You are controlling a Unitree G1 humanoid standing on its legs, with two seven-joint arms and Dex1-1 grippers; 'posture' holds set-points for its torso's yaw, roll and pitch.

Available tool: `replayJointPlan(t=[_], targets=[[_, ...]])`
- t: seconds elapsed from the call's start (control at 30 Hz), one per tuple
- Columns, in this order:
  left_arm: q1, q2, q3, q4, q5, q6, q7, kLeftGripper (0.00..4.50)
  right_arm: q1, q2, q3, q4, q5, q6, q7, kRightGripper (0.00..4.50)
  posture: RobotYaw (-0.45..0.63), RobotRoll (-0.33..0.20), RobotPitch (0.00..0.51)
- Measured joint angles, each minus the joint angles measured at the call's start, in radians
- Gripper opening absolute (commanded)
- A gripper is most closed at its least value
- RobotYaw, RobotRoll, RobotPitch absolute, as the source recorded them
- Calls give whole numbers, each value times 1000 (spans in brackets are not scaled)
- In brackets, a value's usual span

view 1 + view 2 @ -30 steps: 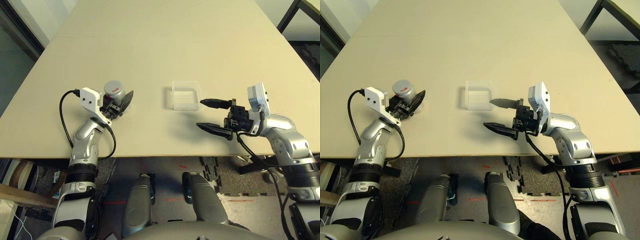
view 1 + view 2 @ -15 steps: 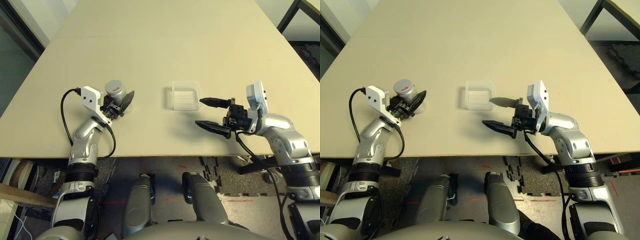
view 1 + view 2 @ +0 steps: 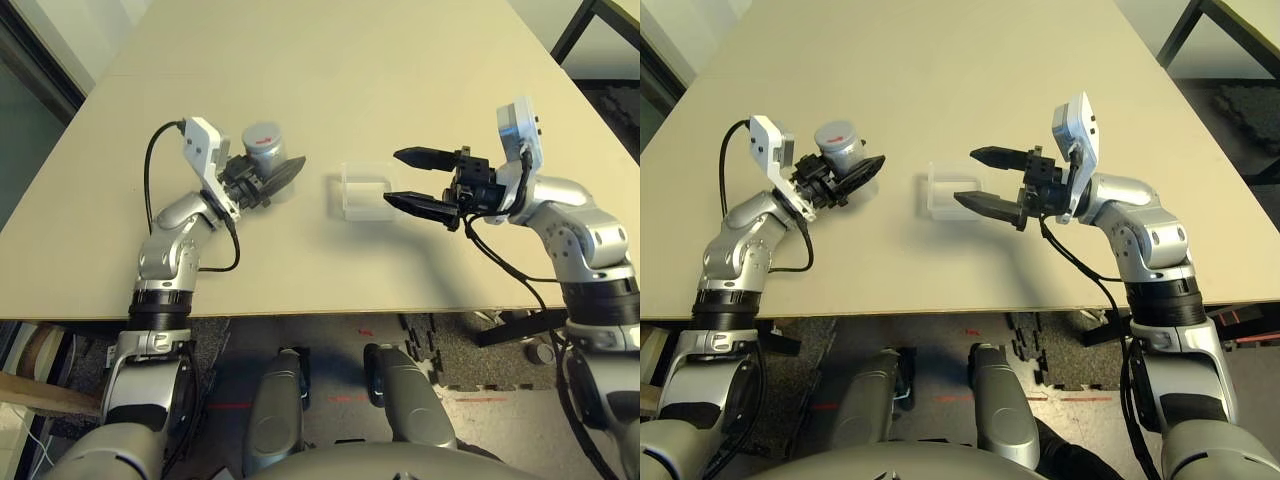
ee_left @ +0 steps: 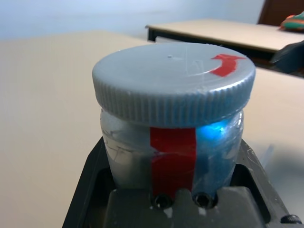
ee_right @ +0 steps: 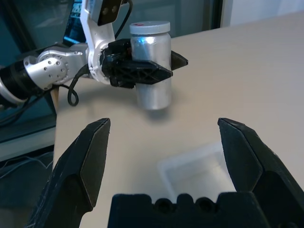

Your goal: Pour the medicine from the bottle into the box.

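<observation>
Both arms have risen: left gripper (image 3: 268, 179) holds the capped silver bottle (image 3: 264, 146) upright above the table (image 3: 330, 60); right gripper (image 3: 412, 180), fingers wide apart, hovers over the clear box (image 3: 364, 192), contents indiscernible.

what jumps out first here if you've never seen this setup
The left gripper holds the capped silver bottle upright, lifted clear of the table, on the robot's left. Mid-table sits the clear box, and the right gripper hovers wide open right at the box's right side, fingers pointing toward the bottle.
</observation>
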Motion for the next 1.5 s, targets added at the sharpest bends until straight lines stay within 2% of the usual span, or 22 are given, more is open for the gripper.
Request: replayJointPlan(t=[0.27,0.67,1.5], targets=[[-95,-72,-59,114,13,-27,-39,2579,-93,32,17,95,-58,-22,-15,4500,-143,0,170],[-190,-114,-128,224,76,-63,-121,2579,-187,101,38,206,-116,-53,-16,4500,-165,0,167],[-196,-117,-138,261,122,-106,-169,2579,-292,218,58,310,-164,-92,8,4500,-159,0,166]])
